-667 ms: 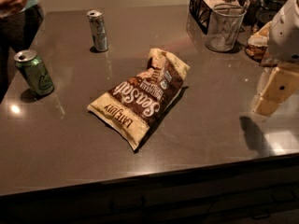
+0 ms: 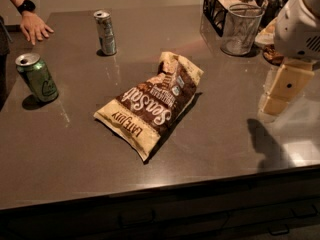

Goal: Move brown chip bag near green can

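Note:
The brown chip bag [image 2: 152,104] lies flat in the middle of the dark table, with "Sea Salt" lettering on its brown middle and cream-tan ends. The green can [image 2: 36,77] stands upright near the table's left edge, well left of the bag. My gripper [image 2: 278,95], cream-coloured under a white arm housing [image 2: 299,26], hangs above the table's right side. It is well to the right of the bag, touches nothing and holds nothing.
A slim silver-grey can [image 2: 105,32] stands at the back, left of centre. A wire mesh cup [image 2: 241,29] and a black wire basket [image 2: 215,6] stand at the back right. A person's hand [image 2: 34,26] with a black wrist watch rests on the table's far left corner.
The person's hand has come down onto the table's far left corner. My gripper has shifted slightly left. The bag and both cans have not moved.

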